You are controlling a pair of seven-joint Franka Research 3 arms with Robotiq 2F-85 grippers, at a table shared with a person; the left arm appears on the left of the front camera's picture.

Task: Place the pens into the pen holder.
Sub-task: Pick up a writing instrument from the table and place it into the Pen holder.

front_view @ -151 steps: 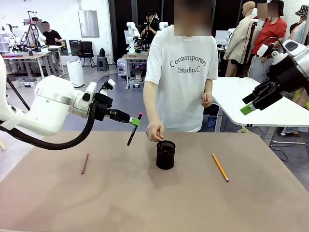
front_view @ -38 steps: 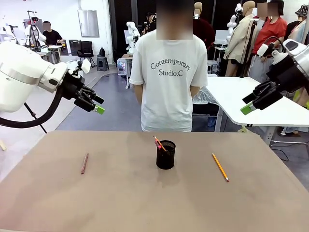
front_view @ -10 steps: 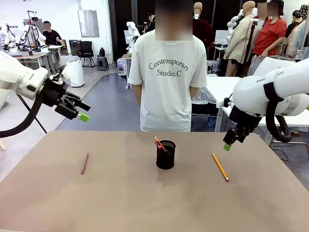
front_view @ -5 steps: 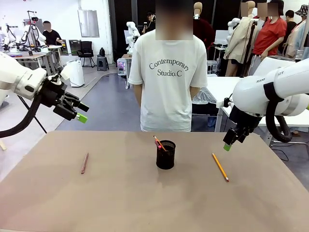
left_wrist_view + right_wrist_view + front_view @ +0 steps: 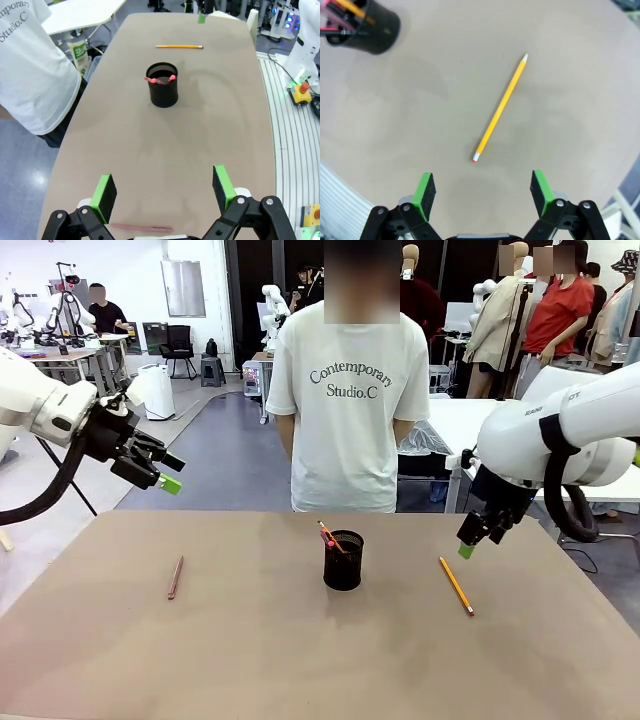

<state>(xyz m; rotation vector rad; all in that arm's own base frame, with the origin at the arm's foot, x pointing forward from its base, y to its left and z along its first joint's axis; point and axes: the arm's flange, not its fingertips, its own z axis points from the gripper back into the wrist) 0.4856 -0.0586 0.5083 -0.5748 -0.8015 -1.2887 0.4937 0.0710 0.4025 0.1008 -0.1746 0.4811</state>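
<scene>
The black mesh pen holder [image 5: 343, 562] stands mid-table with several pens leaning in it. A pinkish-brown pen [image 5: 176, 578] lies on the table to the left, and a yellow pencil [image 5: 456, 586] lies to the right. My left gripper [image 5: 172, 474] hangs open high over the table's left edge, above that pen [image 5: 140, 228]; the holder [image 5: 162, 92] lies far ahead of it. My right gripper [image 5: 478, 540] is open and empty, hovering well above the table, short of the pencil [image 5: 501, 108], which lies ahead of its green pads [image 5: 424, 189]. The holder [image 5: 367, 25] sits off to one side.
A person in a white T-shirt [image 5: 347, 400] stands at the far edge of the table [image 5: 300, 660], hands behind the back. A white table [image 5: 445, 430] stands behind on the right.
Over the last second my right gripper has dropped a little and edged left toward the pencil. My left arm has barely moved. The pens and holder lie as before.
</scene>
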